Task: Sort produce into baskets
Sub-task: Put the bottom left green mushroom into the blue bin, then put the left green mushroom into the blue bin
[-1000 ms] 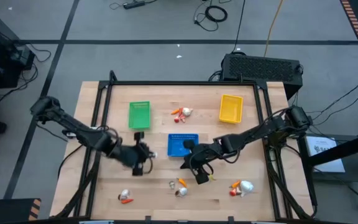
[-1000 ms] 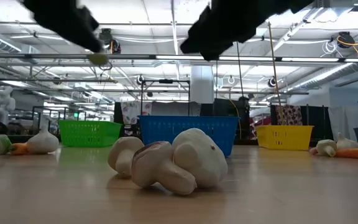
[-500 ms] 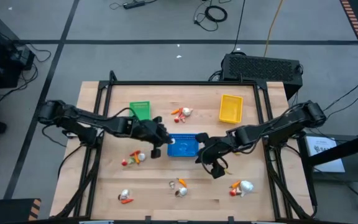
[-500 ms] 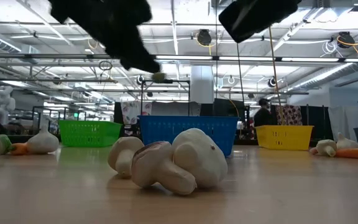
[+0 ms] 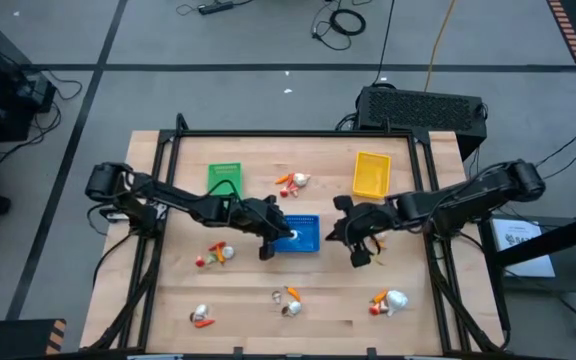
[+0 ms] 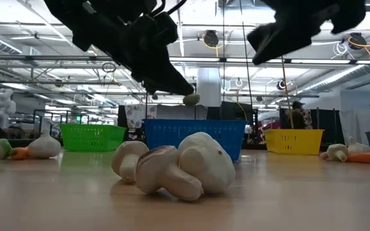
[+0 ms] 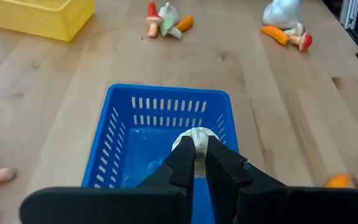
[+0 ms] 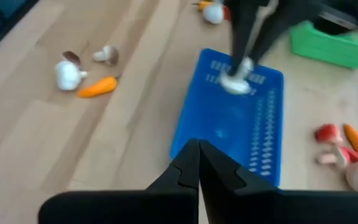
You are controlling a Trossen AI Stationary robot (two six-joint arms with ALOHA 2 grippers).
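— Blue basket (image 5: 295, 234) first, from overhead: the left tool (image 5: 284, 232) hangs right over its left half, while the right tool (image 5: 360, 247) sits off to the basket's right, over bare surface (image 5: 408, 320).

— And the baskets, how many?

— Three: green basket (image 5: 224, 183) at the back left, yellow basket (image 5: 371, 173) at the back right, blue in the middle. Loose produce lies in six little heaps around them; I can't count single pieces from up there.

— What about the level view?

— Pale mushroom (image 6: 191, 99) at the tip of the left tool (image 6: 185, 96), held above the blue basket (image 6: 194, 137). Up close on the surface lies a clump of mushrooms (image 6: 172, 165).

— Left wrist camera?

— Its fingers (image 7: 185, 158) are nearly closed, pinching the mushroom (image 7: 197, 138). The blue basket (image 7: 166, 140) lies straight below it, long side running away from the wrist. To my eye the drop only needs the fingers to part.

— And the right wrist?

— The right tool (image 8: 197, 163) is closed on nothing, at the blue basket's (image 8: 232, 118) near end. It shows the mushroom (image 8: 234, 84) hanging over the far end.
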